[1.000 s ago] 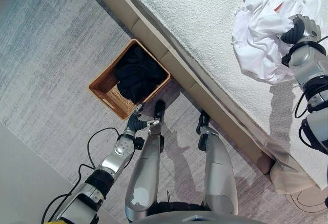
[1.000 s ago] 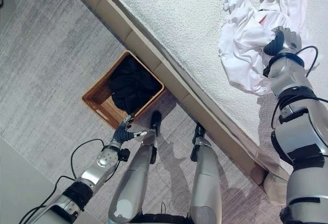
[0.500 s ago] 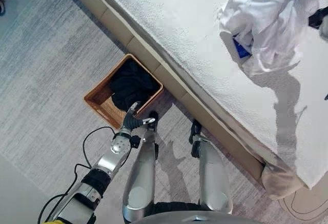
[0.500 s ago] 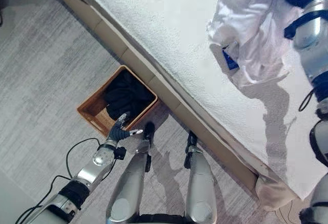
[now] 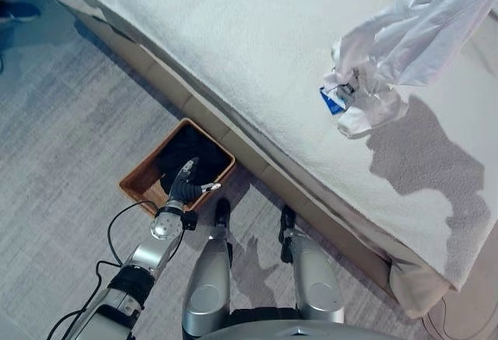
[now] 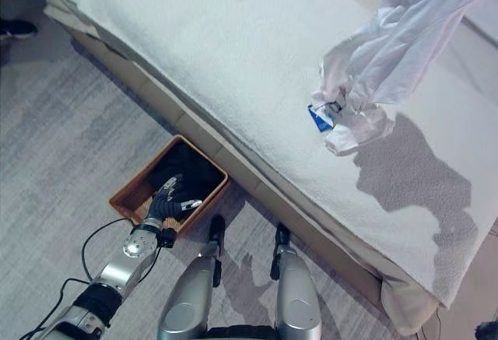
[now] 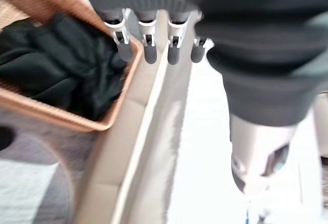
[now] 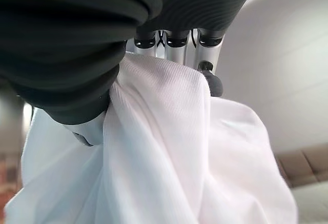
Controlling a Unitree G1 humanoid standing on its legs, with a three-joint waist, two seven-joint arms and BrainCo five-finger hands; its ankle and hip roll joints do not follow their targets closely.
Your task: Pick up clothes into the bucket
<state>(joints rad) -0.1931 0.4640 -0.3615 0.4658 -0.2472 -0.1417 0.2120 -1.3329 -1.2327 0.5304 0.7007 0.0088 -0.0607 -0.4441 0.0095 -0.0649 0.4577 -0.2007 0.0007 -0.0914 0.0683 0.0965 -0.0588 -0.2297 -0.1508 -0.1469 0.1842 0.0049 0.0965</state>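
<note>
Count of items by kind. One bed (image 5: 257, 68) with a white textured cover. One white garment (image 5: 405, 36), lifted above the bed near its far right edge, with one blue tag (image 5: 331, 100) at its lower end. One brown woven basket (image 5: 137, 188) on the floor beside the bed's near edge, containing one dark garment (image 5: 179, 161). Two robot hands: the left robot hand (image 5: 187, 187) over the basket, and the right robot hand (image 8: 177, 55) with fingers curled round the white cloth.
</note>
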